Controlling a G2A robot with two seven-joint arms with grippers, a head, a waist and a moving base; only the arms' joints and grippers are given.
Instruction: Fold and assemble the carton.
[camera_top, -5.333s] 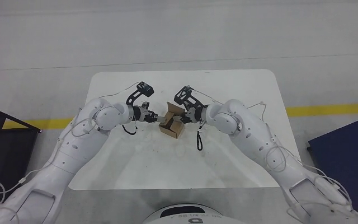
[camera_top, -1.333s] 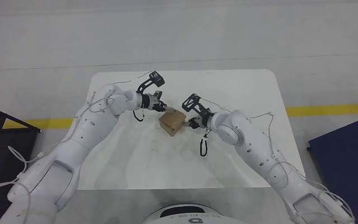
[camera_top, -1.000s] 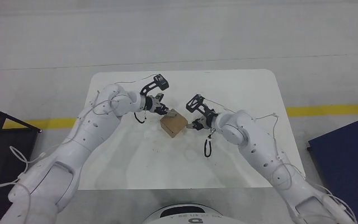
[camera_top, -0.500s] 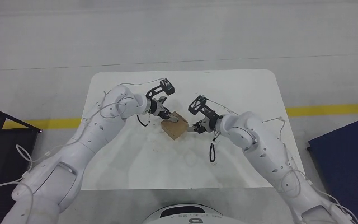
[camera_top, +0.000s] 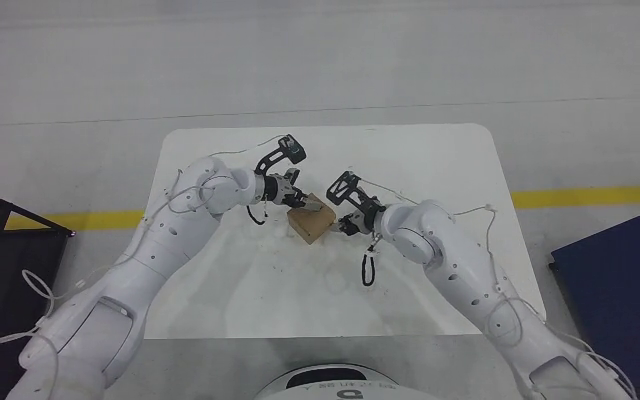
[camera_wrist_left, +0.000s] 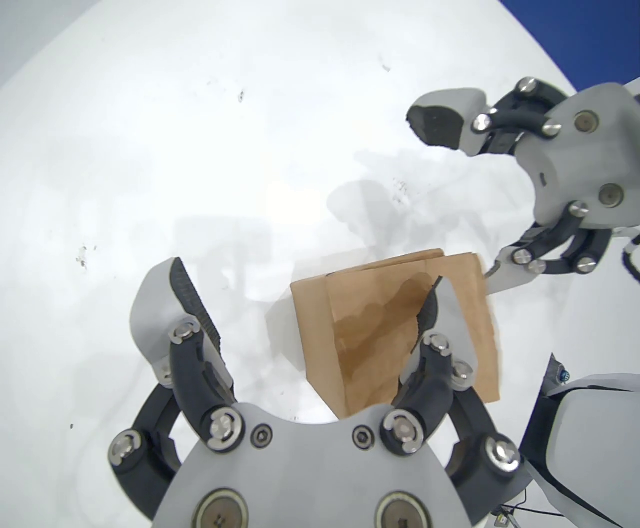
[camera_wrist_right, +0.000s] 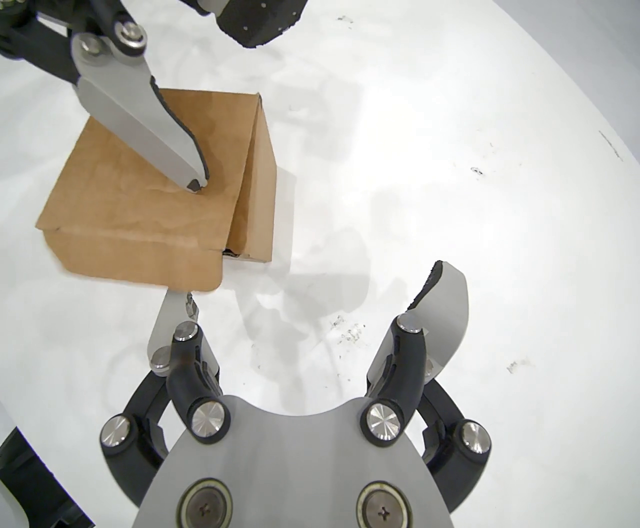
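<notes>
The left arm has swung in over the carton (camera_top: 311, 218) and the right has drawn back a little since the earliest top view, where a flap stood open and the grippers flanked it; the lid now lies flat. The carton stands near the middle of the bench (camera_top: 430, 160), between the two grippers. The left gripper (camera_wrist_left: 306, 275) is spread wide and grips nothing: one finger presses down on the lid, the other hangs over bare bench beside the box. The right gripper (camera_wrist_right: 315, 285) is also wide open and empty, one finger set against the lower edge of the tuck flap, the other clear of the box. As for progress, the body looks squared up and the lid is folded over, but the round-cornered tuck flap hangs outside the front wall and a dark gap shows at one corner, so tucking it in seems to be what is left. The carton sits skewed to the bench edges, lid upward, tuck flap facing the right gripper. Its top looks close to square, so I cannot tell the long axis with confidence.
</notes>
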